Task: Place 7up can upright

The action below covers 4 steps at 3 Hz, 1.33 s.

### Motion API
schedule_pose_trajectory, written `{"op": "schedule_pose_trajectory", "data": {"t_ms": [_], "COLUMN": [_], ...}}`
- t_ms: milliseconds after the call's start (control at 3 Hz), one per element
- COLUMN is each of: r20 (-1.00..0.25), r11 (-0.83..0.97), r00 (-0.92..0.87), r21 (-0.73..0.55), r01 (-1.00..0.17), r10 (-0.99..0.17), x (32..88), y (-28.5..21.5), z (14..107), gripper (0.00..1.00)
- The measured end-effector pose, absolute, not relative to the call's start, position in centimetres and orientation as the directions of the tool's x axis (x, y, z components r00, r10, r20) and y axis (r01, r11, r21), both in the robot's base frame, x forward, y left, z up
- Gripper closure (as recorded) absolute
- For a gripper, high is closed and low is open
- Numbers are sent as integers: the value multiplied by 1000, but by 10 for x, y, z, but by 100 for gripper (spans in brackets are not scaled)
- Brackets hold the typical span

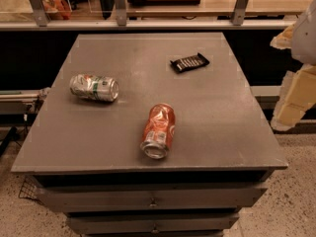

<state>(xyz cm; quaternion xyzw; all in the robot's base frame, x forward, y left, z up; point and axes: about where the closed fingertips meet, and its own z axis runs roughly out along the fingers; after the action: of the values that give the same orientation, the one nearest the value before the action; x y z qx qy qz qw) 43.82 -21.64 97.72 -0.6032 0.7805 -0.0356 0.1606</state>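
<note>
The 7up can [94, 88] lies on its side, not yet stood up.

I take the orange-red can [159, 131], tipped over near the front of the grey table [222, 132], as my mark. The 7up can rests well apart from it, off to its left and a little further back, lying across the table with nothing touching it. A dark wrapped snack bar [189, 62] lies behind the orange-red can, to its right. The gripper [295, 100] hangs far to the right of that can, past the table's edge, and it is spread wide open. I judge that it waits out there because the reach has not begun. On its side, the 7up can may roll if nudged.
</note>
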Motion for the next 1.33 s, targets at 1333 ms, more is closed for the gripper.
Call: {"op": "schedule_pose_trajectory", "data": {"t_ms": [1333], "r20": [-329], "r11": [232], "r00": [-165], "r21": [-173], "r01": [-957], "r10": [-930], "x": [519], "y": [-102], "z": [942], "gripper": [0]}}
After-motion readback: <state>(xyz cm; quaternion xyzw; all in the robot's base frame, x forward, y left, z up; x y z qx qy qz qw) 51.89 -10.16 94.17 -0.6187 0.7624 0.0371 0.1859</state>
